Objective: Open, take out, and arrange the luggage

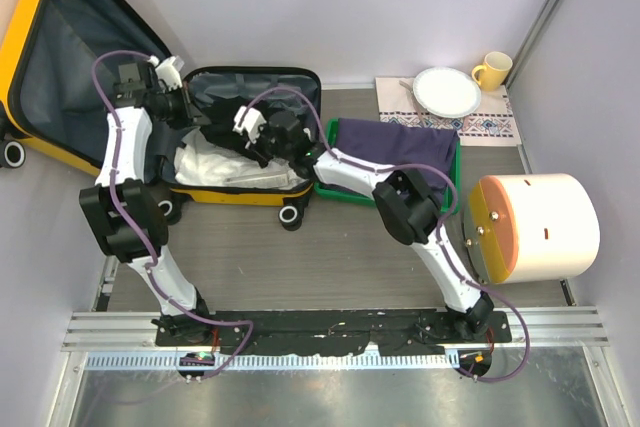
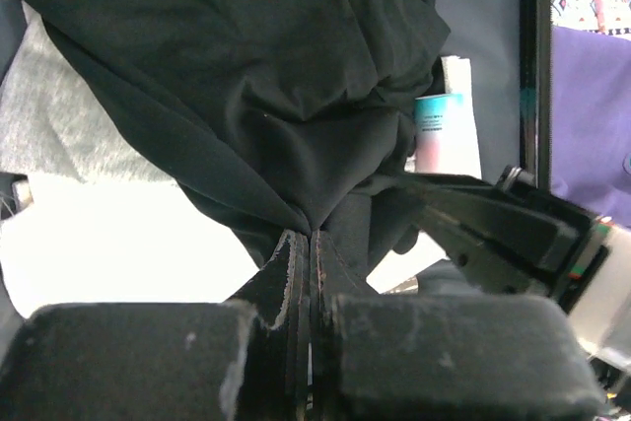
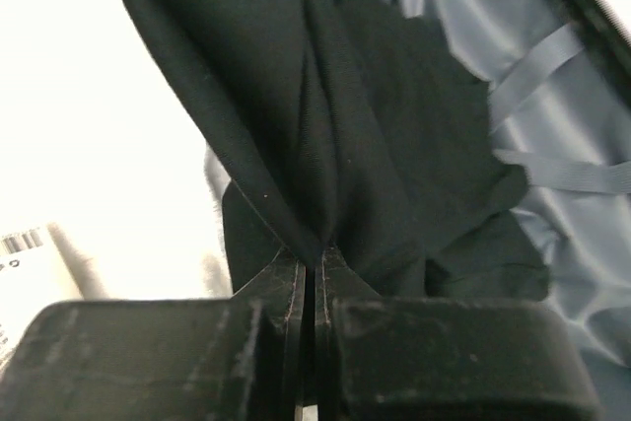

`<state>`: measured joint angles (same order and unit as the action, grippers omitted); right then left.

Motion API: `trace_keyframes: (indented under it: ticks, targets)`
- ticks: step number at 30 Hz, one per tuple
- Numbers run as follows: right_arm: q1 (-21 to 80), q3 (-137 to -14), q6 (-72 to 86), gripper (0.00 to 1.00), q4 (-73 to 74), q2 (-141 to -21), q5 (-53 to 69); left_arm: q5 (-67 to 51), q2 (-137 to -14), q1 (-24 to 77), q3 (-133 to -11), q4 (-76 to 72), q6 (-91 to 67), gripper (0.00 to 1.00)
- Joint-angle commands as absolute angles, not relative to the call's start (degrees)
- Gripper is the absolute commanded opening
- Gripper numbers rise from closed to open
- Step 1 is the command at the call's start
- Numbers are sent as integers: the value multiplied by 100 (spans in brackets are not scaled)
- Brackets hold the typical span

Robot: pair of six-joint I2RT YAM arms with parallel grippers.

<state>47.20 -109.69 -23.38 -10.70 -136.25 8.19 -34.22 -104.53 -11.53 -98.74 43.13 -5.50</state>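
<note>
**A:** Where is the luggage [image 1: 65,57]?

**B:** At the table's far left corner, unzipped. The lid leans up against the left wall. The base lies flat with its yellow rim toward the arms.

**A:** And the grippers?

**B:** Both are over the base, the left one higher. The left gripper [image 2: 311,244] has its jaws pressed together on a fold of black cloth [image 2: 246,96]. The right gripper [image 3: 314,258] is likewise closed, pinching the same dark fabric just beside it.

**A:** What kind of garment is it?

**B:** I can't tell. It hangs bunched and fills both wrist views.

**A:** Anything beneath it?

**B:** Something white [image 2: 118,244], too washed out to make out. There is also a tube [image 2: 439,135] with a teal band, half hidden by the cloth, and a barcode label [image 3: 20,244] cut off at the edge.

**A:** And from above?

**B:** The arms cover part of the base. The green tray [image 1: 330,187] sits just beside it, a purple cloth [image 1: 395,142] draped over it.
</note>
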Motion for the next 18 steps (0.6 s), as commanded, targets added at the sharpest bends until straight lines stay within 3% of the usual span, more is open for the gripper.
trace_keyframes:
  ticks: [1,13,14,16,18]
  targets:
    - [4483,-10926,-2276,1,-1441,-12727,956,-3998,-10099,-1239,-10117,4210,-220,0]
    - [4377,-10627,-2953,1,-827,-12208,1872,-4394,-9686,-1248,-9792,4552,360,0]
    - [4377,-10565,-2953,12,-817,-12191,1881,-4403,-9616,-1239,-9721,4640,447,0]
    - [4394,-10459,-2901,51,-800,-12208,1793,-4438,-9536,-1248,-9528,4728,676,0]
    - [4421,-10459,-2804,63,-887,-12269,1514,-4438,-9413,-1248,-9353,4842,790,0]
